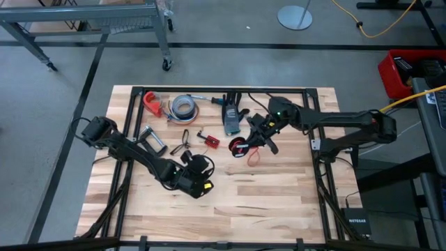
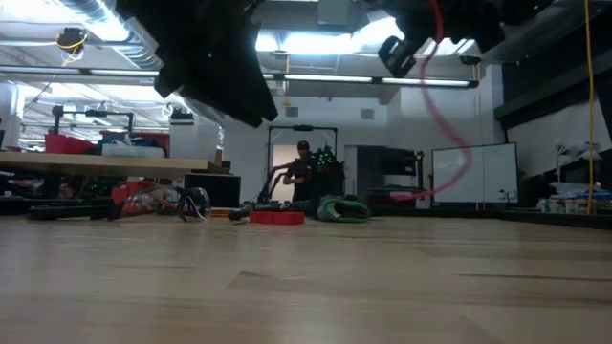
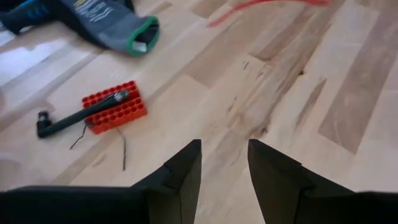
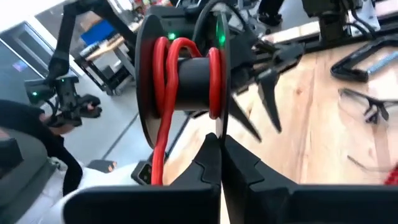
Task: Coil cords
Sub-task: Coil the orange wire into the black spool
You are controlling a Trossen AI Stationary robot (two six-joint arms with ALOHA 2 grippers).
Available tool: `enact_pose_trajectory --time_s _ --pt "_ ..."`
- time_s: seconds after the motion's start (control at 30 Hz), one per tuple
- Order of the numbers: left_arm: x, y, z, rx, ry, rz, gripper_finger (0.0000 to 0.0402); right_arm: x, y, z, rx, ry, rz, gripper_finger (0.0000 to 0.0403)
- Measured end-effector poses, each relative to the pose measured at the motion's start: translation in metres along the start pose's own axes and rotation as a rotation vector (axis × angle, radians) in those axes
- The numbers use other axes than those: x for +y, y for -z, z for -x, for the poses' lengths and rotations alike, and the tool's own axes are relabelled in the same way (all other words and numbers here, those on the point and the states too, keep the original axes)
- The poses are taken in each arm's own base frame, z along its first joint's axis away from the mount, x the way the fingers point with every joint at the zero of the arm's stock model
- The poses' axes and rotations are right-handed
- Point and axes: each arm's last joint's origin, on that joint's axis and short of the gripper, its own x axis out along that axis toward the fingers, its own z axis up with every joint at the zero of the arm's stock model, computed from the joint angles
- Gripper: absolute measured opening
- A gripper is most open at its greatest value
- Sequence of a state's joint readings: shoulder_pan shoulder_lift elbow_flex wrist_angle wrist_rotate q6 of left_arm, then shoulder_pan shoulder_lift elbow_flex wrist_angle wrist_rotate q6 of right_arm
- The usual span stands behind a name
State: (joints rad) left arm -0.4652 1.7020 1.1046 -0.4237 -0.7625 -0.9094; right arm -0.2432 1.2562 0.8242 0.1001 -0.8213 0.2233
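From above, my left claw [image 1: 201, 187] hangs over the middle of the tabletop [image 1: 279, 202], toward the near edge, with nothing in it. My right claw [image 1: 249, 143] is farther back and right of centre, holding a black spool [image 1: 239, 147] wound with red cord [image 1: 254, 156]; a loop of that cord trails onto the wood just near of the spool. Left of it lie a red bit holder [image 1: 210, 140], glasses [image 1: 182, 145], a clamp [image 1: 151, 140], a grey tape roll [image 1: 184, 106], a red clamp [image 1: 152, 102] and a glove [image 1: 232, 120] along the far side.

At tabletop height, the red cord [image 2: 448, 124] dangles in a long curve from my right claw, high at the right, its low end near the far tabletop. The left arm [image 2: 210, 53] looms dark at upper left. The red holder [image 2: 277, 217] sits far off, and a person [image 2: 302, 172] stands in the room behind.

From my left wrist, the fingers [image 3: 186, 168] stand a narrow gap apart above bare wood. Beyond them lies the red holder [image 3: 115, 107] with a dark tool [image 3: 74, 118] across it, and the glove's cuff [image 3: 124, 28] farther off.

From my right wrist, the fingers [image 4: 214, 165] are pressed on the spool's [image 4: 186, 74] flange; red cord [image 4: 168, 81] wraps its hub and hangs off one side. The glasses [image 4: 367, 106] lie beyond.
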Motion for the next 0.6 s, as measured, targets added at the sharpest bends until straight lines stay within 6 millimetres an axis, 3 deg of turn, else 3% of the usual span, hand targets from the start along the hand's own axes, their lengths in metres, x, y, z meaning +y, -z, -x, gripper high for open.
enact_pose_trajectory --time_s 0.37,0.6 --pt "0.001 0.001 0.000 0.001 -0.009 0.001 0.0123 0.021 0.014 0.026 0.126 0.180 -0.072 0.0001" --pt "0.000 0.000 0.000 0.000 -0.006 0.006 0.0123 0.027 0.027 0.030 0.229 0.281 -0.137 0.0001"
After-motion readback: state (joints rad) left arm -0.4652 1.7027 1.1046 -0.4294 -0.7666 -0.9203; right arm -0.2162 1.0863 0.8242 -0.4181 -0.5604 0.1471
